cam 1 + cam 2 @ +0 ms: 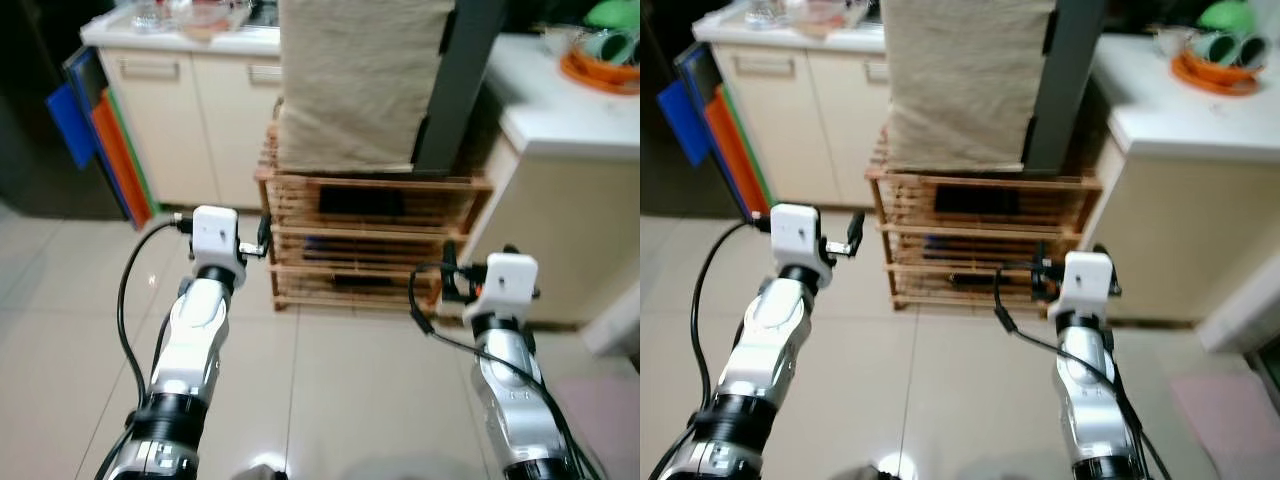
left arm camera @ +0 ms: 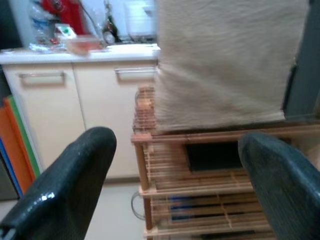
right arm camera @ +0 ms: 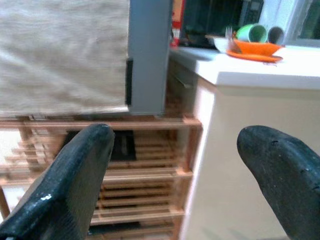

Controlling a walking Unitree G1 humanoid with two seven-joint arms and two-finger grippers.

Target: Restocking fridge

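— Both grippers, left gripper (image 2: 175,185) and right gripper (image 3: 175,185), are hanging spread apart, gripping nothing, facing the wooden rack (image 1: 370,235)

— Fridge? A beige cloth (image 1: 355,80) is covering whatever's above

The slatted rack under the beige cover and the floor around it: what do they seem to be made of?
The slatted rack looks like light unpainted wood, perhaps bamboo: thin honey-coloured slats and posts. The beige cover seems a coarse woven cloth, matte, hanging in soft folds. The floor appears to be glossy pale tile, with grout lines and light reflections.
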